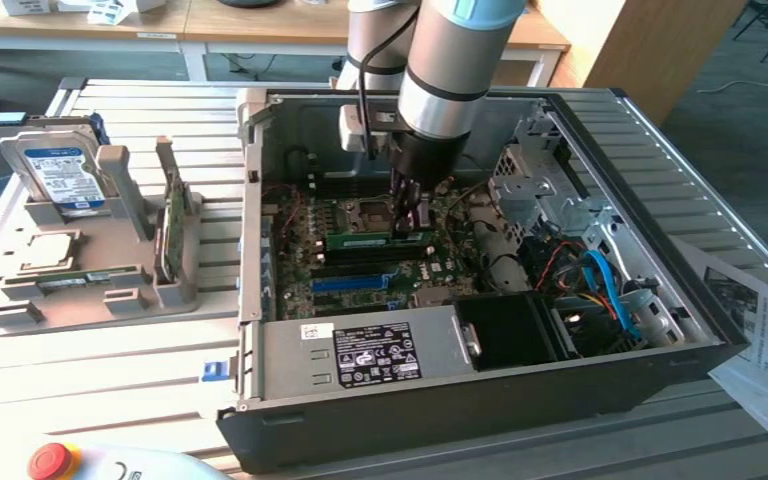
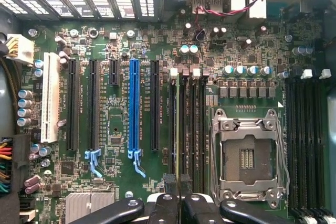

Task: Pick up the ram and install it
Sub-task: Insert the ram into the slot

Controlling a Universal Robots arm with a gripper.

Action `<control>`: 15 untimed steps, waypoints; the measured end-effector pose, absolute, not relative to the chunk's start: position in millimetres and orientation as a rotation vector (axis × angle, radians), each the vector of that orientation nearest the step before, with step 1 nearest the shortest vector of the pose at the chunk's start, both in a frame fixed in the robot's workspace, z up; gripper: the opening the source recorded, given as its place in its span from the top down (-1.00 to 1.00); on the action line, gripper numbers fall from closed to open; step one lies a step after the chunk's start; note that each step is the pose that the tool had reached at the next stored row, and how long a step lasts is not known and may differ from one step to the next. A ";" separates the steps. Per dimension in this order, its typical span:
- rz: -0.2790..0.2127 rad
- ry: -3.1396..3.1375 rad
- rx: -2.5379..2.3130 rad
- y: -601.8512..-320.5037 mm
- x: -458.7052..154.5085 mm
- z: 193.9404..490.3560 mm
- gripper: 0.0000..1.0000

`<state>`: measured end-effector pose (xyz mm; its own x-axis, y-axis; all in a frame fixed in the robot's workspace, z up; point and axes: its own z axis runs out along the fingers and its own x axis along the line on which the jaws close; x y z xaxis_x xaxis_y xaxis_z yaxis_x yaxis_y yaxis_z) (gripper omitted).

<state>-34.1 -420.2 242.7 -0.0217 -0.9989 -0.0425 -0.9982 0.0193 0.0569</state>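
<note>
Reaching down into the computer case (image 1: 518, 410)
Holds the arm (image 1: 444, 50) upright over the case's middle, gripper (image 1: 411, 228) pointing down, pinching the ram (image 2: 177, 124) between fingers (image 2: 164, 208).

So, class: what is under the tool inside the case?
The ram, standing edge-on among the black slots beside the empty CPU socket on the motherboard. The tool covers the ram's near end, so its seating there cannot be seen.

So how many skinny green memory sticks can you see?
2. One stick stands on the motherboard inside the computer case; the other stick lies in the grey tray beside it. More may be hidden.
</note>
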 end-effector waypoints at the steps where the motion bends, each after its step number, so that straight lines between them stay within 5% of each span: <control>1: -0.110 -2.236 2.191 -420.2 -34.1 242.2 0.76; 15: -0.110 -2.236 2.191 -420.2 -34.1 237.8 0.76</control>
<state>-34.1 -420.2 237.8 -0.0217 -0.9989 -0.0425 -0.9982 0.0192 0.0569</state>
